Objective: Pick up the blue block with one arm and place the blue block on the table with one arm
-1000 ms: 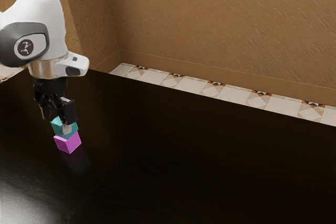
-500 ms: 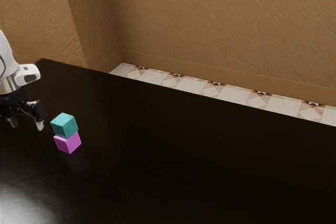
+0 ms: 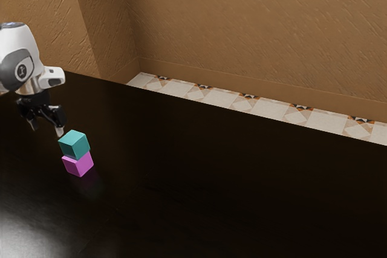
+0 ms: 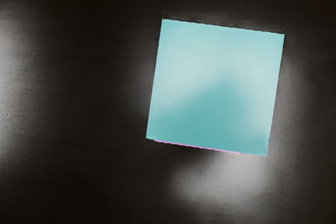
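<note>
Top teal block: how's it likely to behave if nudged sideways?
Likely rigid: the teal block has crisp, straight edges. Its flat faces suggest sliding rather than rolling. Pushed far, it could drop off, since it sits atop the pink block.

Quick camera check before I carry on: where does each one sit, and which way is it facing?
Exterior view: set at the arm's side, angled down across the black table toward the wall; my arm and open gripper show at the exterior view's left.
Wrist view: mounted on my hand, looking down at the teal block.
Shared: the table, the teal block and the pink block, a thin edge in the wrist view.
</note>
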`<move>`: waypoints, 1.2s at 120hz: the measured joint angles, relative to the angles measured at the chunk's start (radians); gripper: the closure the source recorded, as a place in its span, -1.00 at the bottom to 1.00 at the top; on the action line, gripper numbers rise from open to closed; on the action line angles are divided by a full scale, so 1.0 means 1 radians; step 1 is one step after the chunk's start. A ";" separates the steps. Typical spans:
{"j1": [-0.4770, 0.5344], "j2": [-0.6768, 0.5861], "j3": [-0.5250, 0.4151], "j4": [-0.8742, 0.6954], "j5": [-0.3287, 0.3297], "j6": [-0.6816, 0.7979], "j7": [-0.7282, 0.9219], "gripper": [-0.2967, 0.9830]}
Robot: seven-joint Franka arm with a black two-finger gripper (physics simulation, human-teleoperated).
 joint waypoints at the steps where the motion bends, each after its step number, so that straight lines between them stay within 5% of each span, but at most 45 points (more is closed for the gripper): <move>1: 0.000 0.005 -0.001 0.005 -0.006 0.000 0.002 -0.54; 39: -0.003 0.141 -0.050 0.093 -0.085 0.003 0.077 -0.54; 144: 0.024 0.224 -0.052 0.101 -0.039 0.044 0.141 -0.54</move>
